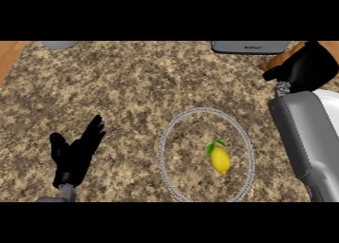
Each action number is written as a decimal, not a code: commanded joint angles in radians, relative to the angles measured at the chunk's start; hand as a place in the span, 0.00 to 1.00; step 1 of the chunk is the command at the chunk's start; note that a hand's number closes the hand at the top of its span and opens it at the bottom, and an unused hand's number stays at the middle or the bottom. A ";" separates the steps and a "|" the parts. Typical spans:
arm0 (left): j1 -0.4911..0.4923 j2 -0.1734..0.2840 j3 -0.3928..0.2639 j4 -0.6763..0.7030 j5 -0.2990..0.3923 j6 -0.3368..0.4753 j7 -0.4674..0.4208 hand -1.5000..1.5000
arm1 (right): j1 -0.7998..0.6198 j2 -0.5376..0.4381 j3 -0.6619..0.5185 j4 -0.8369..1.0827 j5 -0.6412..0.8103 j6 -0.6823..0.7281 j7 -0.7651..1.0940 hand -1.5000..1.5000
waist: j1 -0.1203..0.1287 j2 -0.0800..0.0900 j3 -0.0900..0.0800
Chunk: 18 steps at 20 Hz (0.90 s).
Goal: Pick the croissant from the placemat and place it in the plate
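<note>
Left hand [75,154] rests low on the counter [116,85], fingers straight. Beside it, a lemon [221,160] lies on the ring-edged placemat [173,129]. My right hand [306,65] curls over a brown croissant [278,62] far right; I should carry it level onto the white plate [336,102].

Grey appliance [250,46] at top edge, small label, unreadable, no other txt

Left hand [75,154] rests open at lower left, fingers up; right forearm [313,142] extends far forward, right hand [306,66] curled
</note>
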 commanded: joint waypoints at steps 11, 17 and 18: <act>-0.010 0.003 -0.005 -0.002 -0.011 0.002 0.013 0.50 | 0.026 0.003 -0.351 -0.006 0.427 -0.356 0.319 1.00 | 0.017 -0.002 0.005; -0.017 0.002 0.012 0.004 -0.002 0.004 0.001 0.50 | 0.131 0.036 -0.503 -0.062 0.591 -0.427 0.323 1.00 | -0.005 -0.011 0.004; 0.010 0.001 0.006 0.015 0.000 -0.007 -0.006 0.50 | 0.166 0.054 -0.525 -0.062 0.587 -0.469 0.317 1.00 | -0.007 -0.012 0.004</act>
